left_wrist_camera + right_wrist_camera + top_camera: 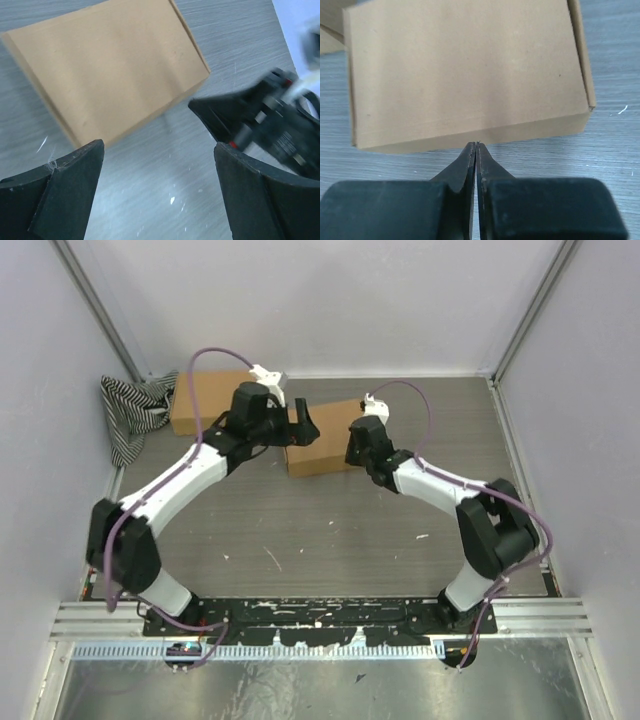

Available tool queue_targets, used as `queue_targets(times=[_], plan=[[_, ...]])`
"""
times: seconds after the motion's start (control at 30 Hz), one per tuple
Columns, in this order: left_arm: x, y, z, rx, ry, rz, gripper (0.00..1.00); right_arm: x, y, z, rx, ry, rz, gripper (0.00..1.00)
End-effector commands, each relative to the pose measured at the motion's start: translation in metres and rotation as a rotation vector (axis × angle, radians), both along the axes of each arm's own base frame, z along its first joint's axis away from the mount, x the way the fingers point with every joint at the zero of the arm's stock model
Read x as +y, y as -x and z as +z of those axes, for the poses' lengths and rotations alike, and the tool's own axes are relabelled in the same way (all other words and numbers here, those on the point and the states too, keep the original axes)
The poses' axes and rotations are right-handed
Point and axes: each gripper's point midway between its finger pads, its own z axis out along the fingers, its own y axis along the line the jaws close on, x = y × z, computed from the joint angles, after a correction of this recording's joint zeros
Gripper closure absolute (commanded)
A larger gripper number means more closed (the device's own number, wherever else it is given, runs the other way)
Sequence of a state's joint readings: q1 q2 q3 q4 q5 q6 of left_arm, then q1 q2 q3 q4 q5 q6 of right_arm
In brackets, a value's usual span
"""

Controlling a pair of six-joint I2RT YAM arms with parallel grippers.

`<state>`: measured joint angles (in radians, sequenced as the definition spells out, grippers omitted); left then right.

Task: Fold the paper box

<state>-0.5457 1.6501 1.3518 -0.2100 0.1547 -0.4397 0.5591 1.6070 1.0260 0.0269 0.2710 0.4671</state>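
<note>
Right wrist view: right fingers [466,162] closed, empty, just beside the paper box [470,70]; left fingers [60,185] open. A nudge could reopen it.

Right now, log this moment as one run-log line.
paper box: closed, lying flat | left gripper: open, empty, beside box | right gripper: shut, tips at box's side wall

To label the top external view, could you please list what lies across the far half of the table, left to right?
Striped cloth → second cardboard box → paper box
</note>
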Motion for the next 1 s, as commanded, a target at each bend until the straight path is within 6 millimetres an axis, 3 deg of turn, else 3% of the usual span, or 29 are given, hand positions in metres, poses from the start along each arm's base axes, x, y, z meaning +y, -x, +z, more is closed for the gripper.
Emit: queue_targets(times=[0.0, 0.2, 0.37, 0.7, 0.83, 0.97], plan=[[0.053, 0.035, 0.011, -0.056, -0.063, 0.123, 0.02, 0.004, 0.006, -0.033, 0.109, 0.06, 0.035, 0.92], [0.101, 0.089, 0.01, -0.069, -0.082, 0.188, 0.02, 0.009, 0.002, -0.049, 0.174, 0.085, 0.042, 0.92], [0.121, 0.114, 0.004, -0.062, -0.094, 0.218, 0.02, 0.025, -0.024, -0.069, 0.21, 0.133, 0.059, 0.93], [0.143, 0.136, -0.017, -0.029, -0.143, 0.253, 0.02, 0.09, -0.084, -0.084, 0.195, 0.038, 0.175, 0.93], [0.146, 0.139, -0.022, -0.018, -0.154, 0.261, 0.02, 0.127, -0.102, -0.08, 0.148, -0.07, 0.27, 0.91], [0.148, 0.14, -0.027, -0.011, -0.161, 0.268, 0.02, 0.148, -0.126, -0.069, 0.074, -0.12, 0.296, 0.9]])
